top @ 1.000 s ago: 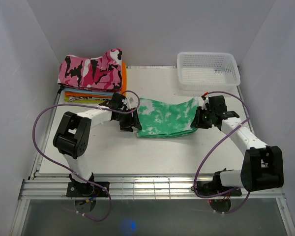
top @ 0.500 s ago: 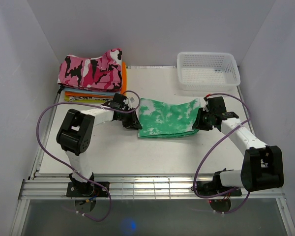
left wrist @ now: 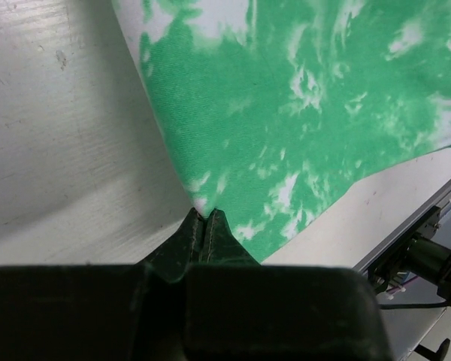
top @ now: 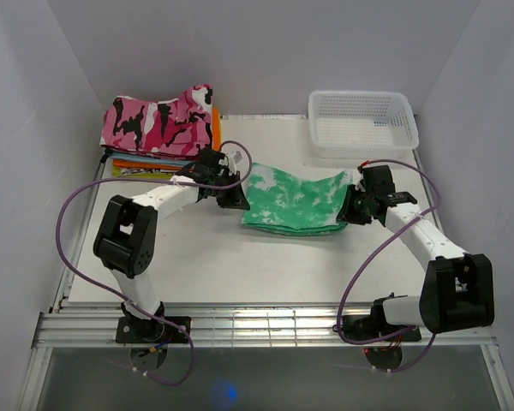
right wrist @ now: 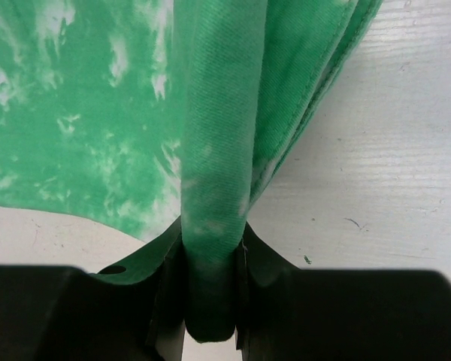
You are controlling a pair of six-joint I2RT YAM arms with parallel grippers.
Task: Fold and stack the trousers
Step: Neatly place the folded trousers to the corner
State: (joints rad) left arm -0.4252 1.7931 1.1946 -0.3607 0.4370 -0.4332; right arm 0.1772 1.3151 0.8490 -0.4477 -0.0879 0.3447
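Because the folded trousers [top: 293,205] are slung slightly between the two arms, just right of and nearer than the camouflage-topped pile [top: 158,120], the carry toward that pile should be even on both sides. The left gripper [left wrist: 205,218] is clamped tight on the thin side edge near one corner. I judge that thin bite could slip, so pull gently and avoid stretching the cloth taut. The right gripper [right wrist: 213,248] is closed around a thick bunched roll of layers at the edge farthest from the pile. Raising both ends together, with the layers aligned, then lowering squarely onto the pile should stop the fold sagging open.
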